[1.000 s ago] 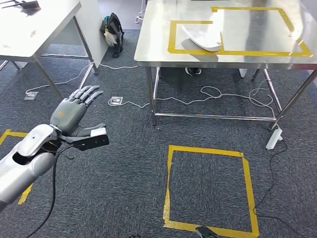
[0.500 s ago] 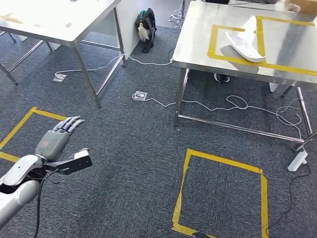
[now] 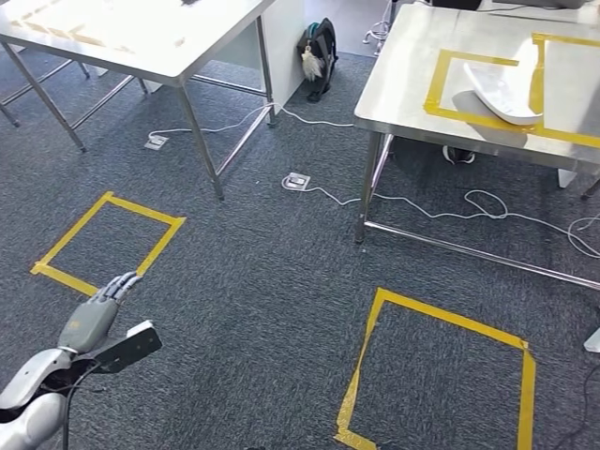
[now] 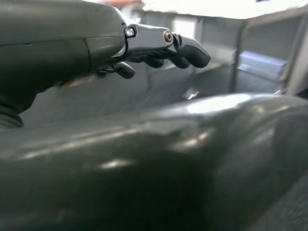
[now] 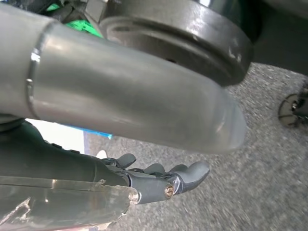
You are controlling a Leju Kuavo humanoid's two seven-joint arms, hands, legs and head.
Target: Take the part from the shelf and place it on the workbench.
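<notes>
The white curved part [image 3: 502, 94] lies on the steel workbench [image 3: 403, 98] at the far right, inside a yellow tape frame. My left hand [image 3: 96, 319] hovers low at the left over the carpet, far from the bench, fingers stretched out and holding nothing. In the left wrist view the left hand [image 4: 160, 45] has straight fingers with nothing in them. In the right wrist view my right hand [image 5: 160, 180] hangs over the carpet with its fingers loosely extended and no object in it.
A white table [image 3: 142, 37] stands at the back left. Two yellow tape squares mark the carpet, one on the left [image 3: 145, 208] and one on the right [image 3: 453, 319]. A black bag [image 3: 316, 52] sits between the tables. White cables [image 3: 425, 211] and a floor socket [image 3: 297, 180] lie by the bench.
The camera has turned left, so the bench and part slid to the right of the picture. My left hand sits lower in the picture, still with nothing in it.
</notes>
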